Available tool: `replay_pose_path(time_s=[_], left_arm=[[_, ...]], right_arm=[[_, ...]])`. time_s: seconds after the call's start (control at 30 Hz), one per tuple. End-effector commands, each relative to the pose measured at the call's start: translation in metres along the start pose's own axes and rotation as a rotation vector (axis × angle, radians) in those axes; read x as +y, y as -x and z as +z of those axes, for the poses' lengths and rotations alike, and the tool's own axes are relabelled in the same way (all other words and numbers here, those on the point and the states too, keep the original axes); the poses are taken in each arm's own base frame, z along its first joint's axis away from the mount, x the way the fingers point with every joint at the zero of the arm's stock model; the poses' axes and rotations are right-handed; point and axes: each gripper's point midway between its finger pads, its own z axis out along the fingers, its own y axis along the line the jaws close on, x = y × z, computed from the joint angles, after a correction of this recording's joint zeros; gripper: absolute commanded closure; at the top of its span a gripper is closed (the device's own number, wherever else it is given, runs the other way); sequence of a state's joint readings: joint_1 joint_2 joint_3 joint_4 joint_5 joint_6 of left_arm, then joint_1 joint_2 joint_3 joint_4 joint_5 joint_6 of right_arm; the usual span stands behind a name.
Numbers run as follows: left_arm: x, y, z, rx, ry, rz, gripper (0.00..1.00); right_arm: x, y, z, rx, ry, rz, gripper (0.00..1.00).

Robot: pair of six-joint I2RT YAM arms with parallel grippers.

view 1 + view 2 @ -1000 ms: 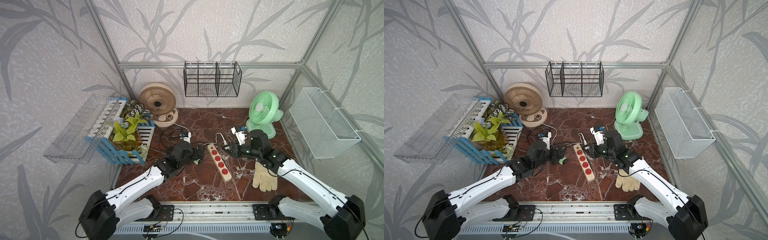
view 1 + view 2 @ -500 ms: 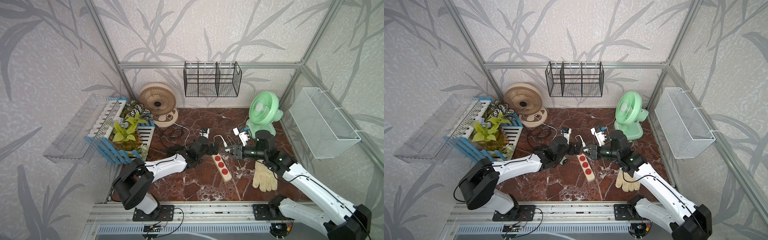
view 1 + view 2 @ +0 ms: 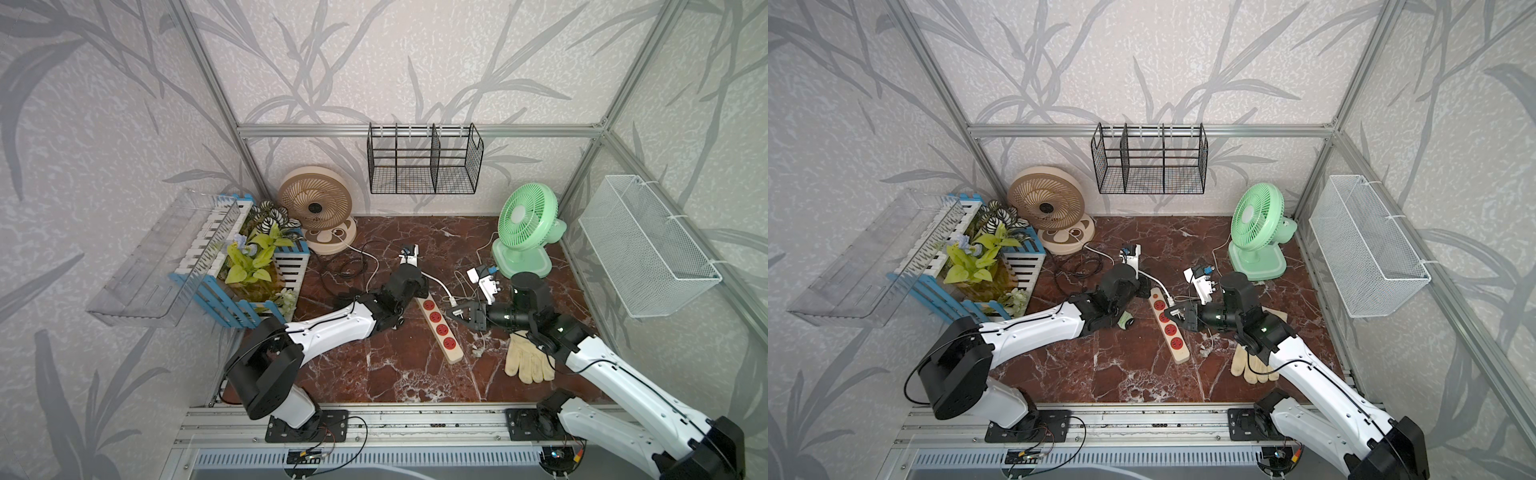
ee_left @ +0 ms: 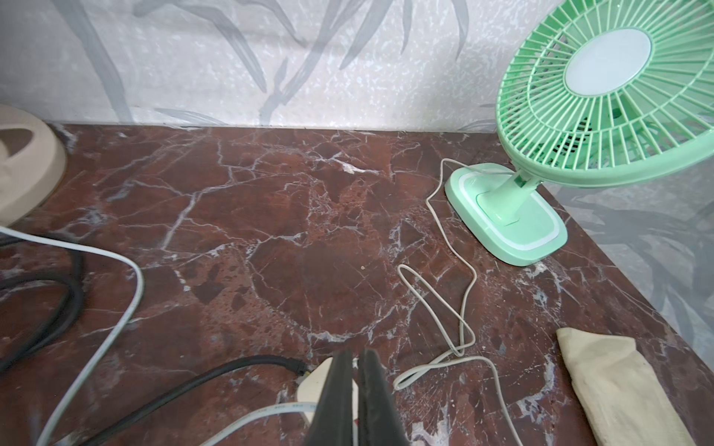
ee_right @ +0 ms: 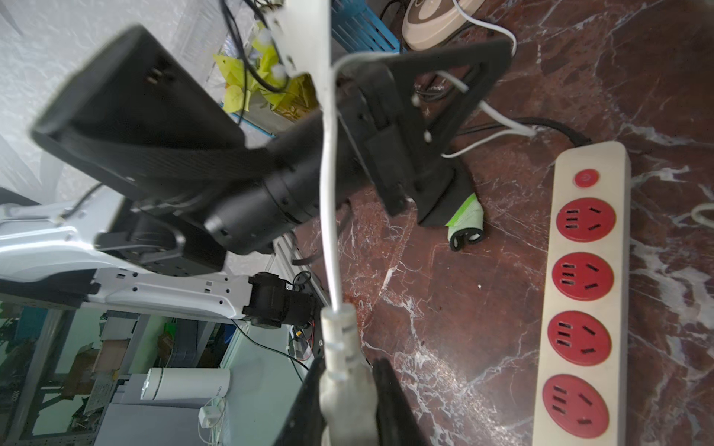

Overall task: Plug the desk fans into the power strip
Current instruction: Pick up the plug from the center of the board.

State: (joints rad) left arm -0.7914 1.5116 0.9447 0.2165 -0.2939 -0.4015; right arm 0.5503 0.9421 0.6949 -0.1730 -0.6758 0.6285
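Power strip [image 3: 440,328] lies flat on the dark red surface [image 3: 395,374], between my two arms. Its four red sockets are all empty, so no fan is plugged in yet.

My right end effector [image 5: 349,370] is squeezing a white plug [image 5: 344,390]. It holds the plug up above the surface, near the strip but not over a socket. My left end effector [image 4: 355,359] is closed on the plug's white cord. Its tips are well above the surface, clear of the end of the strip where the black cord [image 4: 193,383] goes in.

The plug is picked up. I think what is left is to line the plug up with a socket and push it in.

The right wrist view shows the plug in my grip and the holes in each socket, but the pins are hidden. The left wrist view shows my shut fingers and the green fan [image 4: 606,73] with its thin white cord [image 4: 474,275], but no sockets. Both top views show the green fan and a beige fan [image 3: 316,203] at the back. There my left fingers hide under the wrist. I cannot follow the plug's cord to either fan.
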Motion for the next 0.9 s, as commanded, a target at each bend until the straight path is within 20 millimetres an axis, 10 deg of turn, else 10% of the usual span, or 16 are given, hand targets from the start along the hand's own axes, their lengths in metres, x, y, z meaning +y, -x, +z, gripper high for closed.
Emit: replay_pose_path(time_s=[0.0, 0.6, 0.87], left_arm=[[0.003, 0.031, -0.017, -0.038, 0.029, 0.078, 1.0], [-0.035, 0.024, -0.039, 0.07, -0.201, 0.309, 1.0], [-0.05, 0.013, -0.041, 0.139, -0.292, 0.337, 1.0]], right_arm=[[-0.011, -0.008, 0.005, -0.003, -0.031, -0.081, 0.92], [-0.025, -0.006, 0.028, 0.109, -0.152, -0.261, 0.22], [-0.019, 0.006, 0.02, -0.009, -0.137, -0.406, 0.21]])
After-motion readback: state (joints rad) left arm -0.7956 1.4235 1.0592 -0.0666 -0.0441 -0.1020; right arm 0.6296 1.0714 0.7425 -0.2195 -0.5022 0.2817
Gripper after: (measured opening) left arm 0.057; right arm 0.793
